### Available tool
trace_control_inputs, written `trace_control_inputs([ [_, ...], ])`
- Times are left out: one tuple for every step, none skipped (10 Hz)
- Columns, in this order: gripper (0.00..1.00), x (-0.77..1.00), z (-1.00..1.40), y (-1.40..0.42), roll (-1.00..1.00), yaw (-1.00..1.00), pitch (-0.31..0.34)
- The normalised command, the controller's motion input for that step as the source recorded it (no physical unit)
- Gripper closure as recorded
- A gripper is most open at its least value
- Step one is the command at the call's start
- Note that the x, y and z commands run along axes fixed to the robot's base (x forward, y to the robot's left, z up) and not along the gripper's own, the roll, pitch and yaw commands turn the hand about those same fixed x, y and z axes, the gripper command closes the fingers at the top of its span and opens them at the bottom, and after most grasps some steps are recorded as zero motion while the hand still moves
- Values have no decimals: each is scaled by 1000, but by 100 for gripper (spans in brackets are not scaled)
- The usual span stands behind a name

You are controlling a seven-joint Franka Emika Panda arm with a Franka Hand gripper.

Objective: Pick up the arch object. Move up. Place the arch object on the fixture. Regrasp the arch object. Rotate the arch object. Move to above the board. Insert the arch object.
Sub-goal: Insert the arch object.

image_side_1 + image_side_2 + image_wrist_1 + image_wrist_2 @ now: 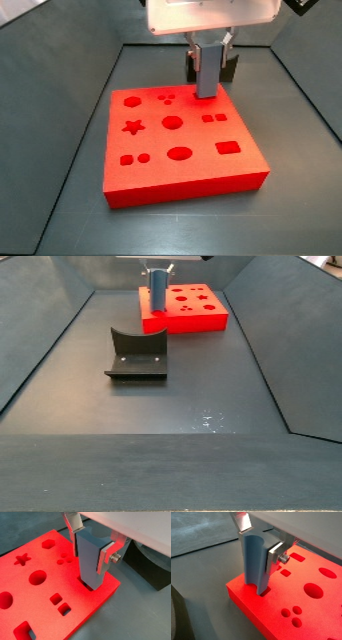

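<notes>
Where the grey floor (160, 406) of the bin stretches out, the big red board (181, 140) lies flat, full of cut-out holes: a star, circles, ovals, squares and a hexagon. The dark fixture (136, 354) sits on the floor near the board, not touching it. The gripper (92, 543) hangs over one edge of the board, and its silver fingers (107, 556) are squeezed tight on the arch object (89, 559). This grey-blue block stands straight up. In both wrist views its bottom end is still above a hole at the board's edge (260, 589).
</notes>
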Motion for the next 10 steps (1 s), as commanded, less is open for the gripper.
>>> trace_control_inputs([
  [100,0,-60,0,-73,0,-13],
  [100,0,0,0,-19,0,-4],
  [100,74,0,0,-10,-11,0],
  [100,266,-94,91,41,-440,0],
  [100,94,-71,123,97,-389,7],
  [100,-120,0,-154,500,-29,14],
  [100,-49,0,-229,500,0,10],
  [100,0,0,-77,200,0,0],
  [100,11,-40,-9,3,0,0],
  [100,6,-529,71,0,0,-66],
])
